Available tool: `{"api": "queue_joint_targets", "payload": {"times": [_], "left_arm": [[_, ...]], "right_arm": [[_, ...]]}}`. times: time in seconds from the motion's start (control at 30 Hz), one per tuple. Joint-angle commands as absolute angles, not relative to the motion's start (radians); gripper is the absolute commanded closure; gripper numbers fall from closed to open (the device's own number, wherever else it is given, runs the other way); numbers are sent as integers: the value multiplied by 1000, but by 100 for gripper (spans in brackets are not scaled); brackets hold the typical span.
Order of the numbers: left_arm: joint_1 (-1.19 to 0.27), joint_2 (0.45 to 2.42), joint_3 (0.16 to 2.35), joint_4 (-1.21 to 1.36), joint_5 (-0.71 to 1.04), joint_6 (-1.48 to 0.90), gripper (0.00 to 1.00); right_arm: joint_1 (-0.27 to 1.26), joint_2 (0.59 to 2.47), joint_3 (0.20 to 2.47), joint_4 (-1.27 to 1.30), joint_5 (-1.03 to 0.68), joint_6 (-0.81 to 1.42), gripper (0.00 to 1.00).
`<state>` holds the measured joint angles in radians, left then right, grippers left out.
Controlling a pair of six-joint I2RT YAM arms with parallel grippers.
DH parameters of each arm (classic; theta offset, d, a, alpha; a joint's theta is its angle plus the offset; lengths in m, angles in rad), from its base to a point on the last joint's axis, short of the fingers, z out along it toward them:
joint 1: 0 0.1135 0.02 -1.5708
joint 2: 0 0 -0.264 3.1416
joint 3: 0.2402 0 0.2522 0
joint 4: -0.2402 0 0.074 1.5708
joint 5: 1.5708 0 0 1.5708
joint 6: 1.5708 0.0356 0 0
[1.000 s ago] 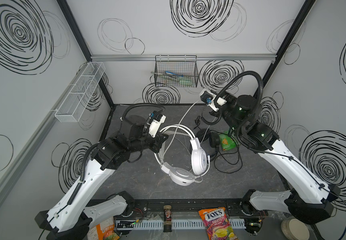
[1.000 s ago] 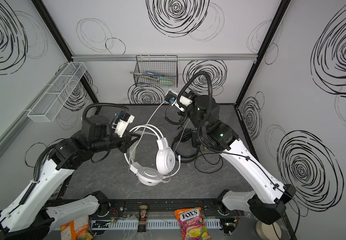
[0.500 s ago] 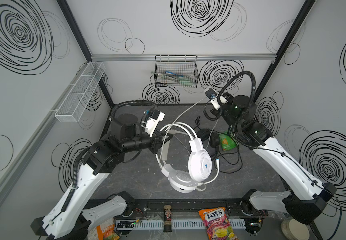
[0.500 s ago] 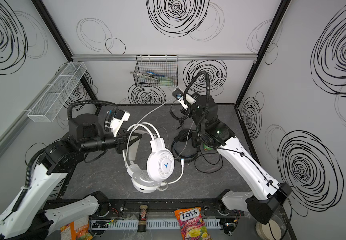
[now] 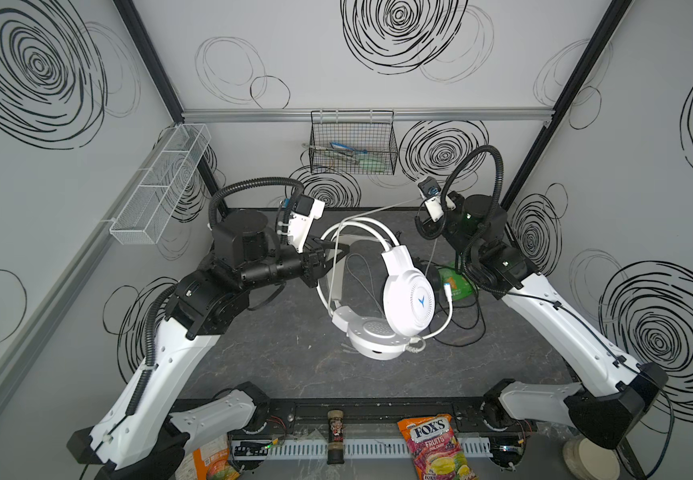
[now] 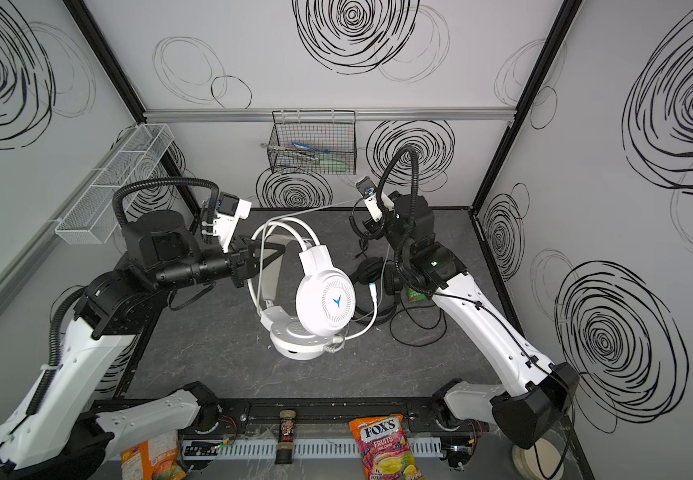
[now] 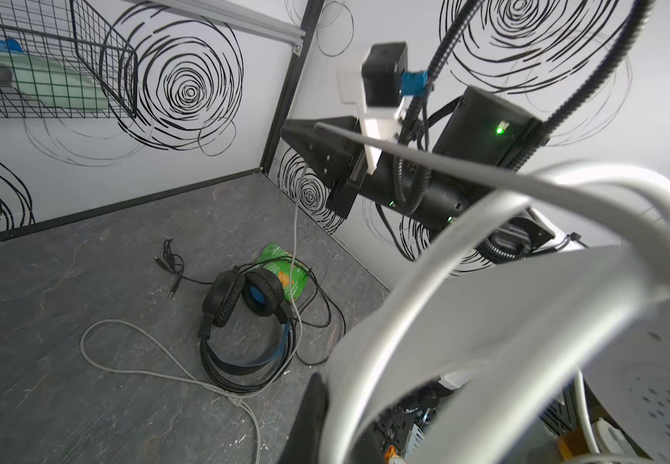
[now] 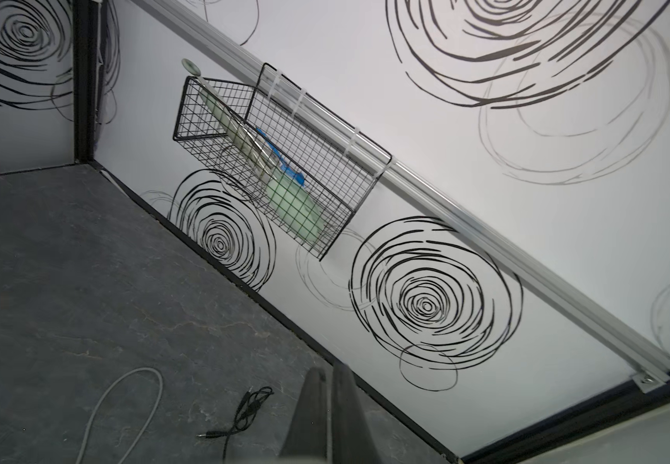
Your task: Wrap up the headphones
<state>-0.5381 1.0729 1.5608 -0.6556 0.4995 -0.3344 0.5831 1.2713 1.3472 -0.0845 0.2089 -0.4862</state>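
Observation:
The white headphones (image 5: 409, 299) (image 6: 326, 299) hang in the air over the middle of the table. My left gripper (image 5: 330, 253) (image 6: 272, 253) is shut on their headband (image 7: 426, 313), which fills much of the left wrist view and hides one finger. Their white cable (image 5: 378, 210) runs taut from the headband to my right gripper (image 5: 419, 208) (image 8: 331, 373), which is raised at the back right and shut on it. More of that cable lies looped on the table (image 7: 124, 361). The black headphones (image 7: 245, 305) (image 6: 367, 270) lie on the table, under the right arm.
A green packet (image 7: 285, 273) lies beside the black headset, with black cable (image 5: 461, 328) spread around it. A black wire basket (image 5: 353, 145) hangs on the back wall and a white mesh shelf (image 5: 162, 183) on the left wall. A candy bag (image 5: 436, 444) lies beyond the front rail.
My left arm has lifted the white headset higher and slightly to the right. The cable to the right gripper has gone from a gentle curve to a sharper bend at the headband.

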Motion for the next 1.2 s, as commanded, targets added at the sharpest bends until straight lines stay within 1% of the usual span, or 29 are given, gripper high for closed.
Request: {"api": "queue_joint_targets", "payload": {"times": [0.0,0.07,0.13,0.33,0.57,0.77,0.93,1.03,1.1,1.17], "left_arm": [[-529,1059,1641,-489,532,-383,100],[-531,1067,1658,-492,511,-381,100],[-529,1076,1685,-506,486,-375,100],[-531,1120,1792,-639,415,-302,100],[-531,1141,1809,-769,364,-256,100],[-533,1140,1772,-759,349,-269,100],[-534,1128,1709,-757,339,-266,100],[-533,1122,1690,-768,327,-265,100],[-532,1120,1678,-772,321,-264,100],[-532,1118,1665,-767,319,-265,100]], "right_arm": [[565,1228,1293,-37,139,-414,100],[566,1184,1227,36,67,-406,100],[567,1157,1179,82,42,-389,100],[548,1177,1183,83,103,-338,100],[419,1259,1345,63,229,-242,100],[416,1279,1421,72,230,-234,100],[421,1271,1436,96,285,-263,100],[414,1258,1447,132,281,-279,100],[419,1284,1507,110,292,-299,100],[431,1317,1564,107,348,-310,100]]}}
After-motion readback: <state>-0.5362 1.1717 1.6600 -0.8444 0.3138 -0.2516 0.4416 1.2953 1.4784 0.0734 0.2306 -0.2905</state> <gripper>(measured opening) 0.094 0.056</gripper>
